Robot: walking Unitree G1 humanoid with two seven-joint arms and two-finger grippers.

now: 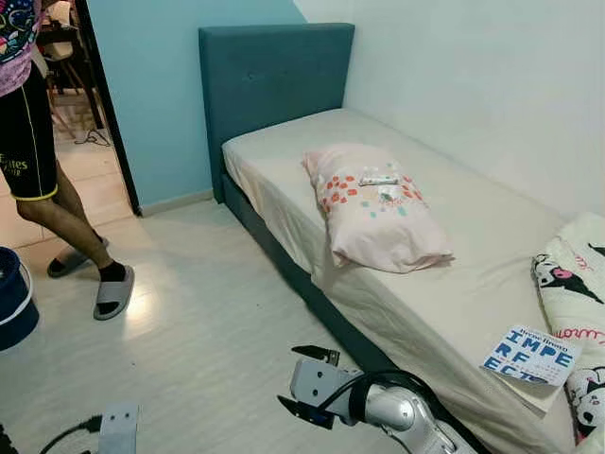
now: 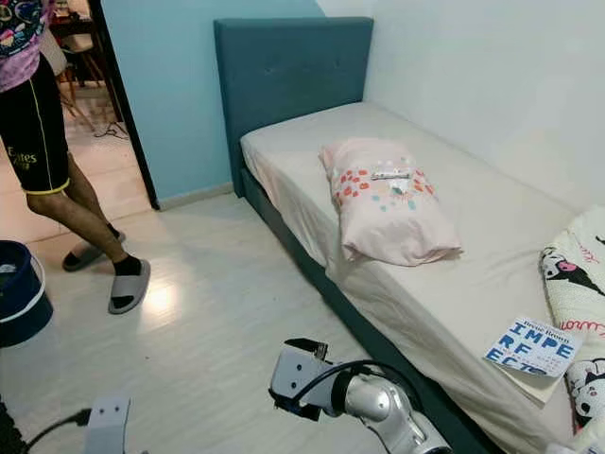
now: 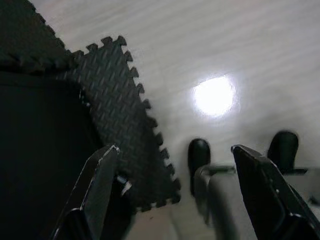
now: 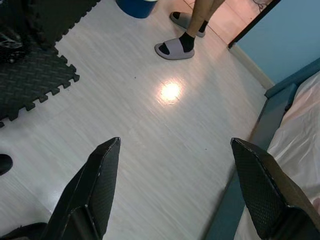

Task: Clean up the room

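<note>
Item: pillow, askew mid-bed, long axis running headboard to foot, small object on top.
Your right gripper: fingers wide, empty, raised beside the bed's near edge; pillow lies ahead and to its right.
Left gripper: wide, over floor, farther away.
</note>
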